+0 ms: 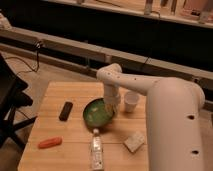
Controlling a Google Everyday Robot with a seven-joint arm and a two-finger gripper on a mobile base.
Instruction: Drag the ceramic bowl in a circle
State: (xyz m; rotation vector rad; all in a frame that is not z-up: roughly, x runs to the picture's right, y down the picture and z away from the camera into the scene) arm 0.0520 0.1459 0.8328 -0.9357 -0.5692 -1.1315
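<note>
The bowl (pixel 97 113) sits near the middle of the counter (pixel 54 96). The gripper (pixel 112 104) comes down from the far right and meets the bowl at its right rim, so the bowl lies to the left of the gripper and a little nearer. Whether the gripper is clamped on the rim or only resting against it, I cannot tell; the wrist hides that part. The bowl is round, so it has no long axis, and it should slide the same way in every direction.

The room for a circle is not equal on all sides. The cup (pixel 130 101) stands just beside the gripper on the right, so a wide swing to that side would probably knock it. The bottle (pixel 96 150) lies near the front rim of the bowl. A black slab (pixel 65 110) lies to the left with a small gap, and a pale block (pixel 134 141) lies near right. The far side and the far left have the most bare wood. I judge a small circle toward the far left is the safest.
</note>
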